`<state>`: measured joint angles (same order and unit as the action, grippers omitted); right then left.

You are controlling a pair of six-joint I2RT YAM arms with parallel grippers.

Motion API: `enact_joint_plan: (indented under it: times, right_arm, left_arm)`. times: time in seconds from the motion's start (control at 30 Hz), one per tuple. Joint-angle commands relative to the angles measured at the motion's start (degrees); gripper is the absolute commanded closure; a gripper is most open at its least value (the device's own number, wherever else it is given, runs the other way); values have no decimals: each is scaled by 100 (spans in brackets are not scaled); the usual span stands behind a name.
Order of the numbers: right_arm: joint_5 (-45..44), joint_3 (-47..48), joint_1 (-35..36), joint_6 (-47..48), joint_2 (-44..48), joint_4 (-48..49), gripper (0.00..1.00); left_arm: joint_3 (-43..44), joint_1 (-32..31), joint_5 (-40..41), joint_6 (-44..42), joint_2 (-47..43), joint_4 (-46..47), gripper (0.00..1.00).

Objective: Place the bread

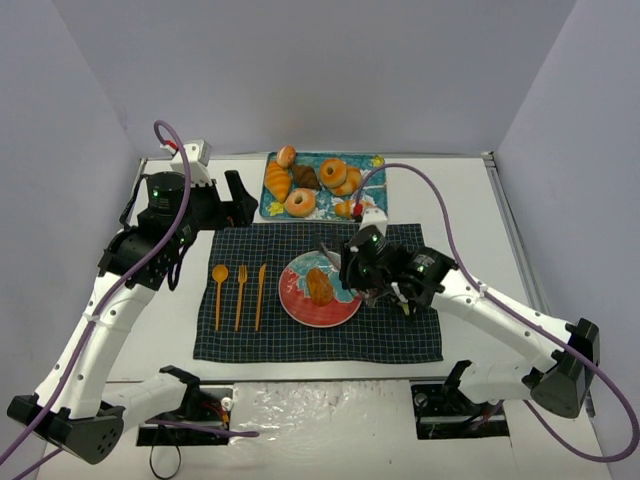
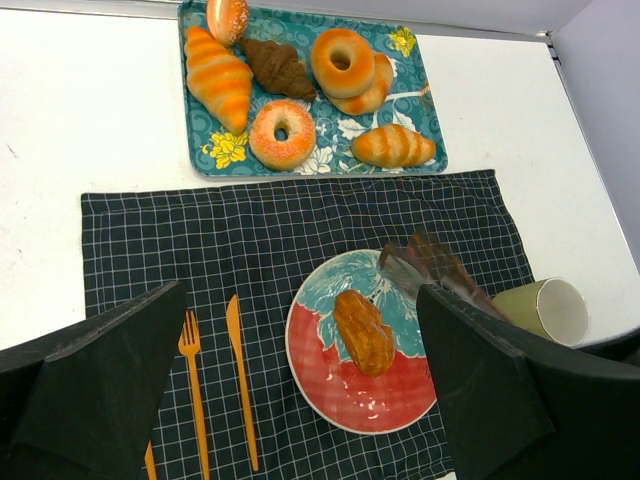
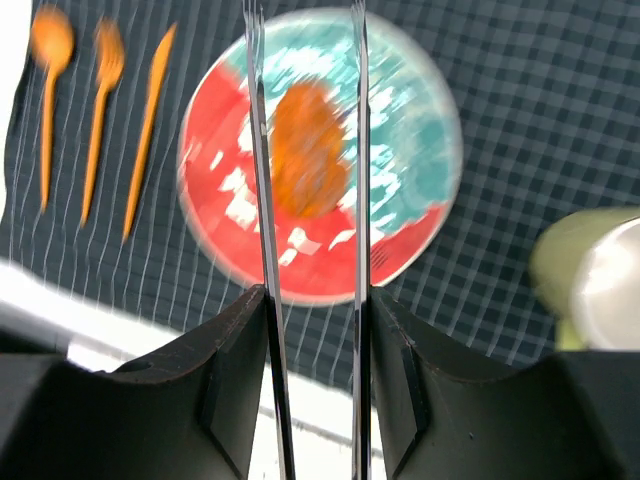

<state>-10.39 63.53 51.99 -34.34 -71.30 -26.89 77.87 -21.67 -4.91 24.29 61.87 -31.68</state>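
Golden-brown bread (image 2: 364, 331) on red-and-teal floral plate (image 2: 330, 385), navy white-checked cloth (image 2: 300, 235), 3 orange utensils (image 1: 240, 295)

Golden-brown oblong bread (image 2: 364, 331), lying on plate (image 2: 330, 395), unheld

right end effector (image 3: 305, 60) holding parted, empty tongs; left arm raised

Cloth (image 1: 300, 330) lies mid-table. Plate (image 1: 296, 301) sits on the cloth, centre-right, with the bread (image 1: 320, 286) on it. Spoon (image 1: 219, 294), fork (image 1: 241, 296) and knife (image 1: 260, 295) lie side by side on the cloth, left of the plate. Tray (image 1: 372, 163) of pastries lies beyond the cloth's far edge. Cup (image 2: 545, 308) lies right of the plate.
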Motion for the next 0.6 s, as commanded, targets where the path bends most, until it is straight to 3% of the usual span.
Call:
enact_joint_plan:
  times: [0.0, 0.3, 0.57]
  right_arm:
    - [46, 380, -868, 324, -84, 346, 61]
    - [743, 970, -3104, 809, -633, 892, 62]
    - [922, 1990, -4209, 969, -1918, 1198, 62]
  left_arm:
    - [28, 37, -37, 2, -69, 420, 3]
    - [107, 41, -90, -22, -43, 391, 3]
    - [161, 89, -105, -59, -107, 347, 3]
